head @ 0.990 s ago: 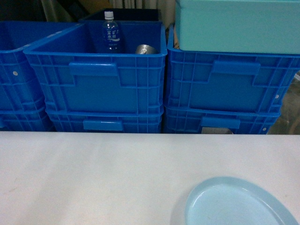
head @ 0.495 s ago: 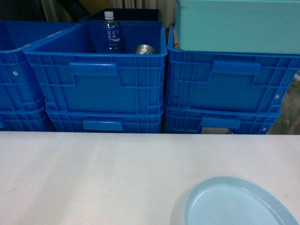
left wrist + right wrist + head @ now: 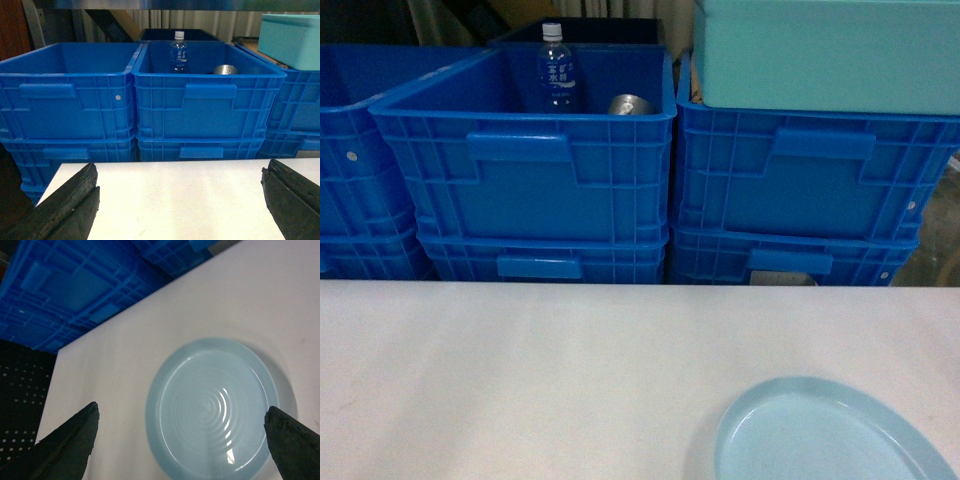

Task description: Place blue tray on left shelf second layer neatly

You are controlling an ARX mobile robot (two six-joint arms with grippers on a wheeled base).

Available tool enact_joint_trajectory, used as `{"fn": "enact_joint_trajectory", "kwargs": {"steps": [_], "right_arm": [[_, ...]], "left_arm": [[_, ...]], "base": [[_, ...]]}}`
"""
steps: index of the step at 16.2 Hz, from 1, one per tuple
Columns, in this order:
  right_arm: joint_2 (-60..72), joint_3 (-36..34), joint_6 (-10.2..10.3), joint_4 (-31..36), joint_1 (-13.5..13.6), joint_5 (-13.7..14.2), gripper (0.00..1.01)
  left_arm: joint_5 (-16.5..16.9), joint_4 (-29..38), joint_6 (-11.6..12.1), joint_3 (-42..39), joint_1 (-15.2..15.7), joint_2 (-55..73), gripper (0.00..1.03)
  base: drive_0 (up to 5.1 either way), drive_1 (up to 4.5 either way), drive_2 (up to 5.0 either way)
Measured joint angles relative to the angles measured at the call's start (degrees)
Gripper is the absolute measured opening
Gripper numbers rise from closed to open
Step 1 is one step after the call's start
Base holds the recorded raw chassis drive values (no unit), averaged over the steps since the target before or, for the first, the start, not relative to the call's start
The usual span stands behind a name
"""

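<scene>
White table (image 3: 520,380) fills the lower half of the head view, and it is the biggest thing you have to work over. Behind it, across the top of the frame, stand stacked blue crates (image 3: 520,190), with a teal bin (image 3: 830,50) on the stack at the upper right. One open crate near the top middle holds a water bottle (image 3: 558,70) and a small metal cup (image 3: 630,104). You cannot see the shelf in any view, so you will have to find it after the pick.

Your blue tray (image 3: 212,407) lies flat on the table at the lower right of the head view, partly cut off by the frame edge. In the right wrist view it sits in the middle, a little right of center.

The right gripper (image 3: 182,440) hangs above the tray with its jaws spread wide, one finger at each lower corner of that view, holding nothing. The left gripper (image 3: 180,200) is also spread wide and empty, over bare table at the bottom of its view, facing the crates.

Use the right arm for the pick. The tray is shallow and flat, so you probably cannot grab it from straight above. Come down to one edge, slide one finger under or just inside the raised rim, and pinch the rim. Lift slowly and keep the tray level so it does not slip.
</scene>
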Motion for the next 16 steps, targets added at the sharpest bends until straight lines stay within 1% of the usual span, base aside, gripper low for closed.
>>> {"fn": "enact_joint_trajectory", "kwargs": {"steps": [1,3,4,6,7,9,10,12,14,16], "right_arm": [[1.66,0.0,-0.98,-0.59,1.01,1.55,0.98],[3.65,0.02,-2.73,1.51,1.31,3.21,0.98],[5.9,0.02,-3.3,3.37,1.38,5.14,0.98],[9.16,0.0,-3.17,6.93,2.1,8.17,0.98],[10.12,0.0,-2.95,7.96,2.19,8.9,0.98],[12.39,-0.35,-2.25,9.97,3.32,10.12,0.98],[13.79,-1.01,-1.49,11.43,4.17,10.38,0.98],[17.22,-2.4,0.57,15.52,6.16,12.07,0.98],[20.48,-3.1,2.14,18.67,7.8,14.21,0.98],[22.97,-3.69,3.5,21.11,8.98,14.84,0.98]], "left_arm": [[0.0,0.0,0.0,0.0,0.0,0.0,0.98],[-0.02,0.0,0.0,0.0,0.0,0.0,0.98],[0.0,0.0,0.0,0.0,0.0,0.0,0.98],[0.0,0.0,-0.02,0.0,0.0,0.0,0.98],[0.0,0.0,0.0,0.0,0.0,0.0,0.98],[0.0,0.0,0.0,0.0,0.0,0.0,0.98],[0.0,0.0,0.0,0.0,0.0,0.0,0.98],[0.0,0.0,0.0,0.0,0.0,0.0,0.98],[0.0,0.0,0.0,0.0,0.0,0.0,0.98],[0.0,0.0,0.0,0.0,0.0,0.0,0.98]], "base": [[0.0,0.0,0.0],[0.0,0.0,0.0],[0.0,0.0,0.0],[0.0,0.0,0.0],[0.0,0.0,0.0],[0.0,0.0,0.0],[0.0,0.0,0.0],[0.0,0.0,0.0],[0.0,0.0,0.0],[0.0,0.0,0.0]]}}
